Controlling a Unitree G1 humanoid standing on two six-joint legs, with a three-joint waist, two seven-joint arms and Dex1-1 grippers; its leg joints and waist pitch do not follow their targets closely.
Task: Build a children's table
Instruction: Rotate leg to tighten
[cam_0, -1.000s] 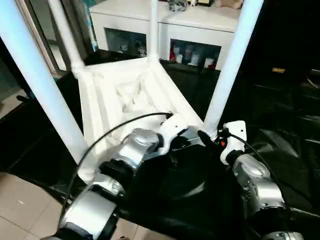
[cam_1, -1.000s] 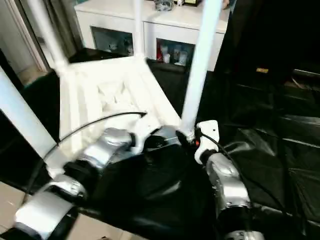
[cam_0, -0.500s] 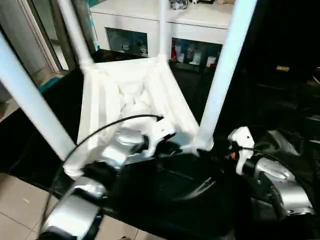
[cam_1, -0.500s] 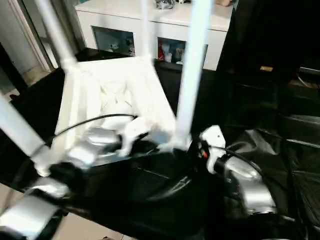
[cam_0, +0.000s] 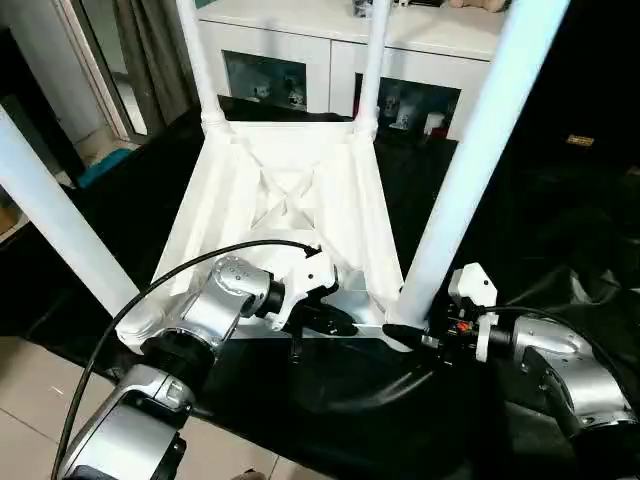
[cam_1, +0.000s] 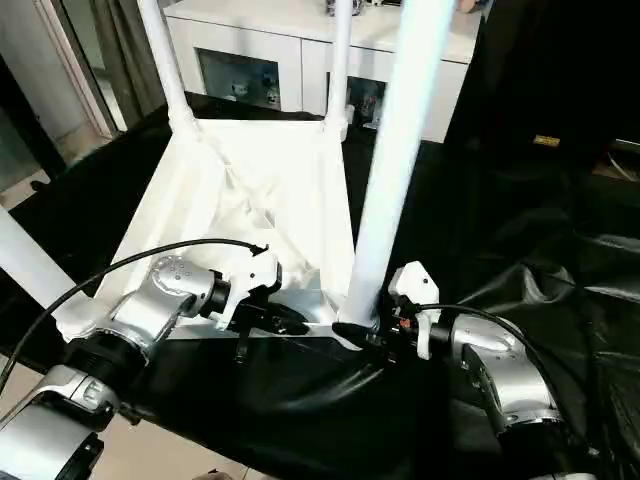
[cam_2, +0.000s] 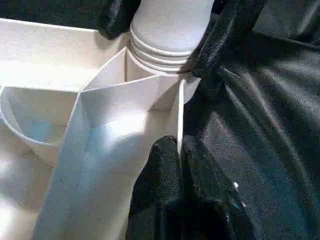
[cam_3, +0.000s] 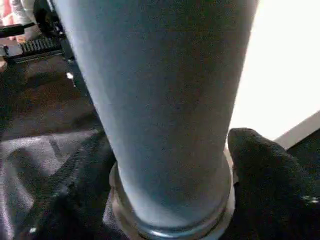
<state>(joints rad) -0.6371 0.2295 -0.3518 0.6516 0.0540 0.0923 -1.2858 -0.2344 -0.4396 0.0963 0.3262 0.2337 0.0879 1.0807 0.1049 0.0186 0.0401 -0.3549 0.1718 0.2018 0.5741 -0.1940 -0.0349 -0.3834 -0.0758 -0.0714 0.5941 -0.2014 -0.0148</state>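
Two black fingers of my left gripper (cam_2: 179, 165) are pressed together on the thin white edge wall of the upturned white plastic square tabletop (cam_0: 290, 200), pinching that rim near its right near corner. Just beyond them, in the left wrist view, the ribbed foot of the near right long round white tapered leg (cam_2: 172, 25) sits in the rounded corner socket (cam_2: 150, 67).

My right gripper (cam_3: 170, 200) has its two fingers spread around the base of that same leg, one black fingertip (cam_3: 267, 170) on each side of the ringed foot; whether they press the leg or only flank it I cannot tell. From the head views this gripper (cam_0: 405, 335) reaches in from the right at the socket.

All of the tabletop lies underside up, ribs showing, on a black sheet (cam_0: 520, 230) covering the work surface. Four legs stand up from its corners: the near right one (cam_0: 470, 160), the near left one (cam_0: 55, 225), the far left one (cam_0: 198, 55) and the far right one (cam_0: 372, 60).

Beyond the far edge stands a white cabinet with glass doors (cam_0: 300, 60). Light floor tiles (cam_0: 30, 400) show at the near left.
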